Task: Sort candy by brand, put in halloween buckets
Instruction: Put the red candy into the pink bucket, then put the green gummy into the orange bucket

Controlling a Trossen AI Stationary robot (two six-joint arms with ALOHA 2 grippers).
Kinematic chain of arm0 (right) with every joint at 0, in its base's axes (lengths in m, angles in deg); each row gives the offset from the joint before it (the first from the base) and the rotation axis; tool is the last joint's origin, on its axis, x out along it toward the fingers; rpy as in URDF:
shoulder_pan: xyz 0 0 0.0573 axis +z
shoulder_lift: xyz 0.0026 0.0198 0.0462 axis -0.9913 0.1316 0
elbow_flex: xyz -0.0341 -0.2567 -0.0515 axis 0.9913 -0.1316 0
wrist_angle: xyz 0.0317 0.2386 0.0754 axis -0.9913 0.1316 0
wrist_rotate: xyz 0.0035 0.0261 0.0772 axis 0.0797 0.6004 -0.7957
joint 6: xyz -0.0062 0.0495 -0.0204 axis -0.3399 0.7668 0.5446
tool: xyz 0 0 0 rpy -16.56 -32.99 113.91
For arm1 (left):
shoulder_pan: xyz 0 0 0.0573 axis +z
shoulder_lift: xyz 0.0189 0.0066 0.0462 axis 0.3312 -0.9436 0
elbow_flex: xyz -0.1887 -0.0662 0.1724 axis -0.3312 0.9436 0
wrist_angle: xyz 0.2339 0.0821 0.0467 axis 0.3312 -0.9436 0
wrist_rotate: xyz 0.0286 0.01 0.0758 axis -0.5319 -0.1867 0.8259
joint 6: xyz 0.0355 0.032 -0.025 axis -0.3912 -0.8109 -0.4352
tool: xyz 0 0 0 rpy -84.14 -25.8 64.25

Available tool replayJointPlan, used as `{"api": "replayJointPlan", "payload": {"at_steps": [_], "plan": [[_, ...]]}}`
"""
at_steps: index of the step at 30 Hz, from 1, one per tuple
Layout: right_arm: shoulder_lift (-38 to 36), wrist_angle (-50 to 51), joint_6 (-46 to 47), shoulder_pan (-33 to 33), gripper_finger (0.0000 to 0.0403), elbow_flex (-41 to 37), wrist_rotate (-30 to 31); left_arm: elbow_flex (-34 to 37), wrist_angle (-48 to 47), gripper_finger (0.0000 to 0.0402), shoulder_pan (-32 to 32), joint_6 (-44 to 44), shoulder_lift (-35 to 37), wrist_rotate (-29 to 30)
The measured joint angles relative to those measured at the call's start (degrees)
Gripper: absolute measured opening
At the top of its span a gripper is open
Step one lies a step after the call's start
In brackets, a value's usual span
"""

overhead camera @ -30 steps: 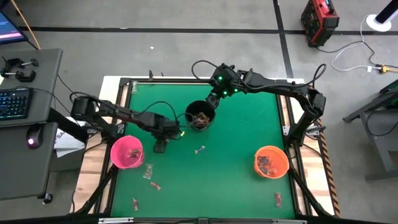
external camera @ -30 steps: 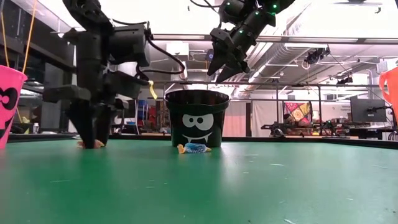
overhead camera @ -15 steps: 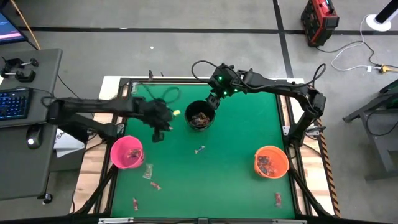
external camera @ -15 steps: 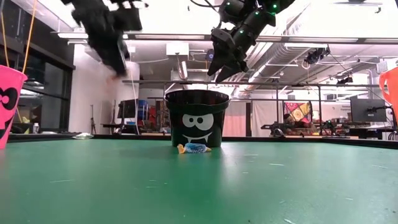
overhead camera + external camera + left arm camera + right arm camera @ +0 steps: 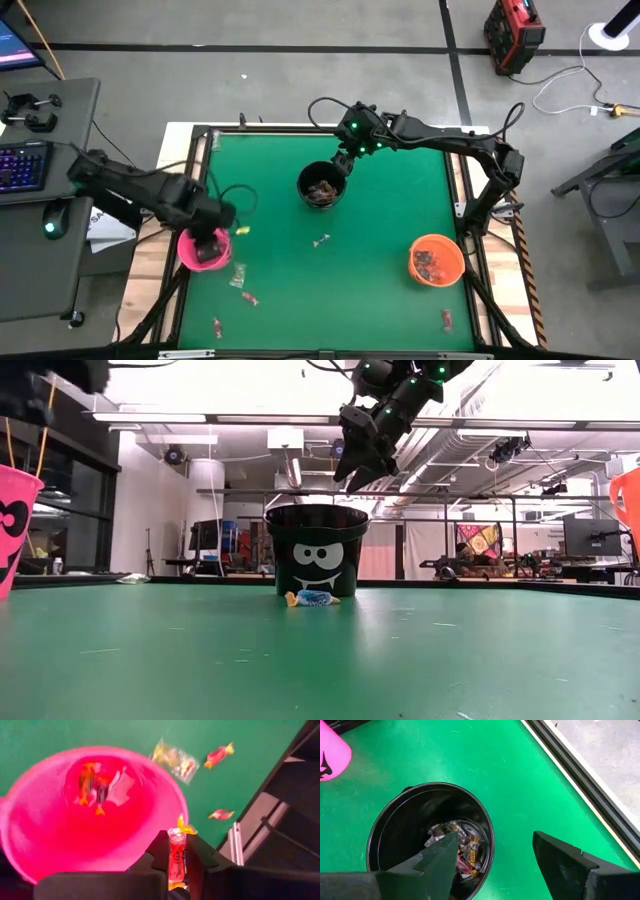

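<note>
We look down on a green table (image 5: 380, 220) standing on a grey floor, with a desk and keyboard off to its left side. Three buckets stand on it: the black bucket (image 5: 322, 186) near the far middle, the pink bucket (image 5: 203, 249) at the left edge, and the orange bucket (image 5: 436, 259) toward the right. From table height, the black bucket shows a cartoon face, and a blue-wrapped candy (image 5: 312, 598) lies just in front of it.

Our left gripper (image 5: 177, 865) hangs above the pink bucket's rim, its fingers pinched tight on a red candy (image 5: 176, 855) with a yellowish twist at the end. Inside the pink bucket we see a few orange-red sweets (image 5: 92, 782). On the table near that bucket lie a yellowish packet (image 5: 175, 759) and two red sweets (image 5: 218, 755).

Our right gripper (image 5: 495, 852) hovers over the black bucket with its fingers spread wide and nothing between them. A heap of wrapped sweets (image 5: 460, 847) lies in the bottom of that bucket. The orange bucket also holds some dark sweets. One more wrapped piece (image 5: 447, 319) lies near the front right corner of the table.
</note>
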Motion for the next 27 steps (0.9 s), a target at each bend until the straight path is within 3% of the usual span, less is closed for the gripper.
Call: {"api": "replayJointPlan", "payload": {"at_steps": [7,12,18,23,27], "plan": [[0.0,0.0,0.0,0.0,0.0250,0.0,0.0,0.1,-0.1,0.0068,-10.2,14.2,0.0,8.2],[0.0,0.0,0.0,0.0,0.0250,0.0,0.0,0.1,-2.7,0.0128,-11.8,19.3,0.0,14.3],[0.0,0.0,0.0,0.0,0.0250,0.0,0.0,-0.6,-2.0,0.0193,-10.4,22.2,0.0,12.2],[0.0,0.0,0.0,0.0,0.0250,0.0,0.0,-4.7,11.1,0.0216,-7.5,16.6,-0.1,14.8],[0.0,0.0,0.0,0.0,0.0250,0.0,0.0,-8.1,20.7,0.0211,-5.4,2.6,-4.6,15.5]]}}
